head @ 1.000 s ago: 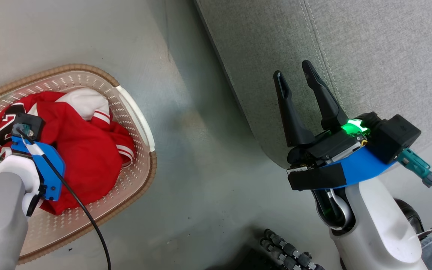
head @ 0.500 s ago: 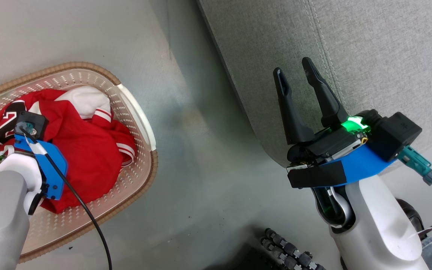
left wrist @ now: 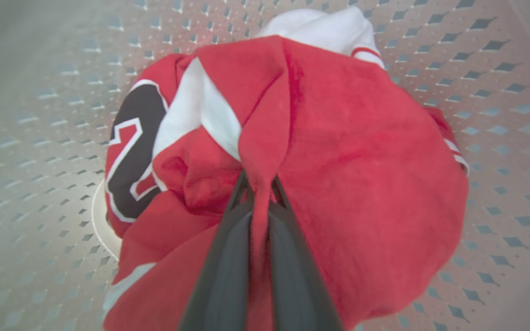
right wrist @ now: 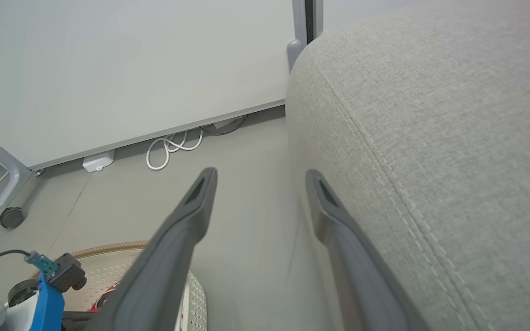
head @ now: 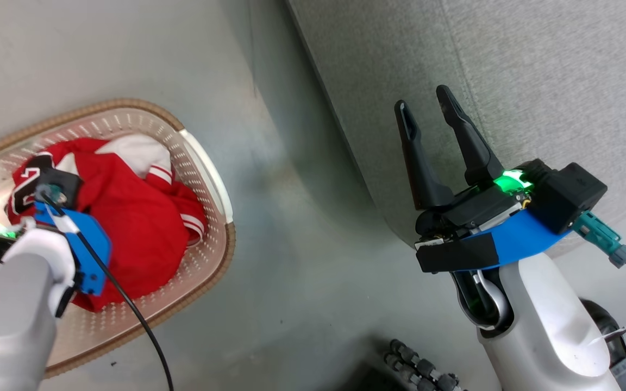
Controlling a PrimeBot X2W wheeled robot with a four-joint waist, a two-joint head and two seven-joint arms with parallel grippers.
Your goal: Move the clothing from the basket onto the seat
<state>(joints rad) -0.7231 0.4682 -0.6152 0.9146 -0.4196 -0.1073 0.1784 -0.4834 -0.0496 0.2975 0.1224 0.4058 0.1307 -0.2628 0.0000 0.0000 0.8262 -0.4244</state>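
The clothing (head: 144, 222) is a bunched red heap with white trim and a black-and-white number, lying in the cream perforated basket (head: 220, 239). In the left wrist view my left gripper (left wrist: 259, 181) is shut on a raised fold of the red clothing (left wrist: 361, 151), above the basket floor (left wrist: 39, 138). In the head view my left wrist covers those fingers. My right gripper (head: 423, 99) stands open and empty over the rounded edge of the light-grey seat (head: 536, 81). The right wrist view shows my right gripper (right wrist: 260, 174) beside the seat (right wrist: 430, 138).
Grey floor (head: 302, 228) separates the basket from the seat. A white wall panel, a coiled white cable (right wrist: 173, 147) and a caster wheel (right wrist: 11, 217) lie beyond. A black ribbed object (head: 421, 369) sits near my base.
My left gripper has shut on a fold of the red clothing. The head view has shifted slightly, so the basket sits further right in it. The right gripper has stayed open and still.
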